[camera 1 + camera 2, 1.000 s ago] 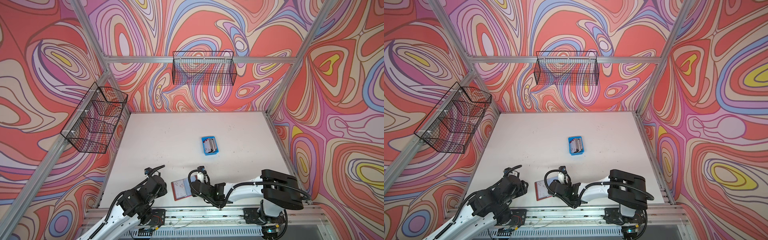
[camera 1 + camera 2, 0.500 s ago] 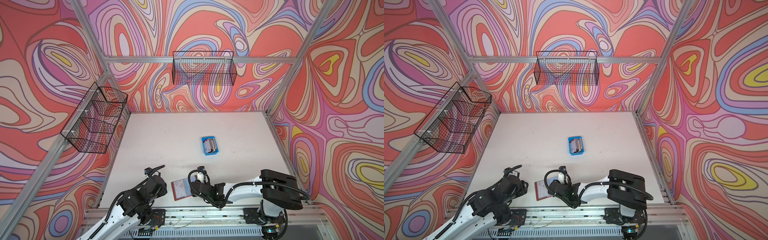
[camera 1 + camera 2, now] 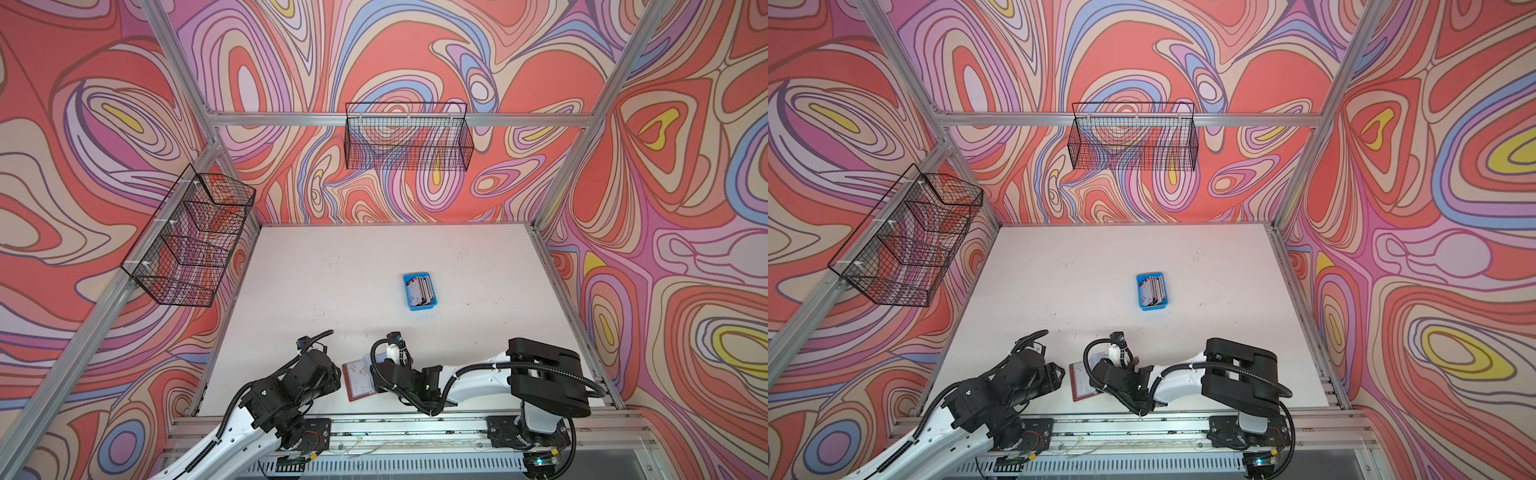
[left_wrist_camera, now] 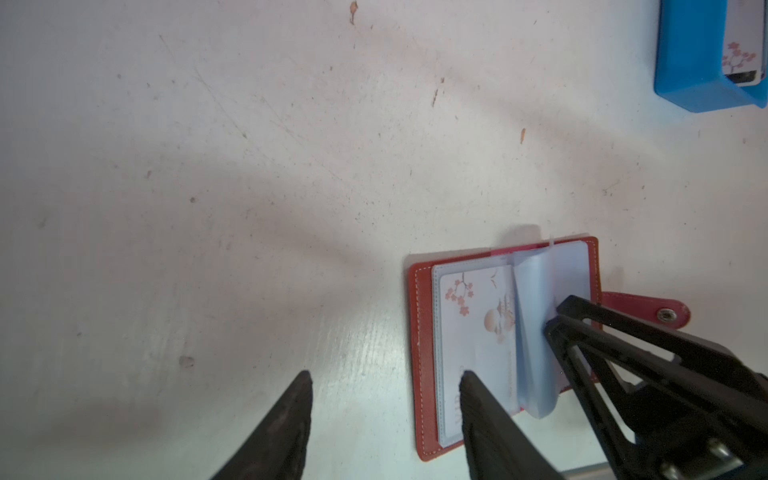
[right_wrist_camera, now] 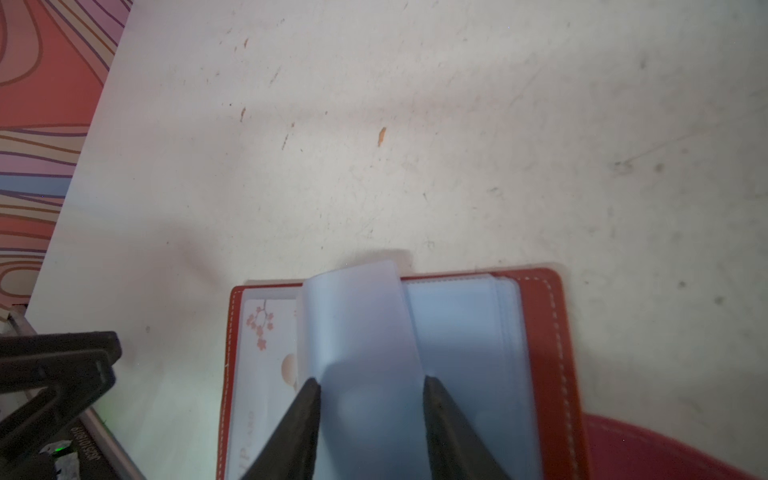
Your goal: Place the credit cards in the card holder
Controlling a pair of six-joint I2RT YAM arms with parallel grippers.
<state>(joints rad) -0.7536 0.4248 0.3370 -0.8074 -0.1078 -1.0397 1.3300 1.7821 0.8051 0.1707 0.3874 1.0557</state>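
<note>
Left arm point(image 3: 216, 446) first: glossy white shell down low, chunky black joint housings stacked above it, and a ribbed black hose point(image 3: 230, 411) running along its side. Its black base plate point(image 3: 309, 432) shows thin red and yellow wires. Over to the right arm point(image 3: 473, 376), the same white link, but topped by a big slab-shaped black shoulder block point(image 3: 544, 365) with corrugated cable point(image 3: 592, 381) looping round it. Close in now: the left claw point(image 4: 386, 376) has two matte black, rough-faced fingers tapering to blunt tips, and its body is black. The right claw point(image 5: 371, 379) has matching black wedges. From the side, it's an open frame of black struts dotted with silver screw heads point(image 4: 717, 451).
</note>
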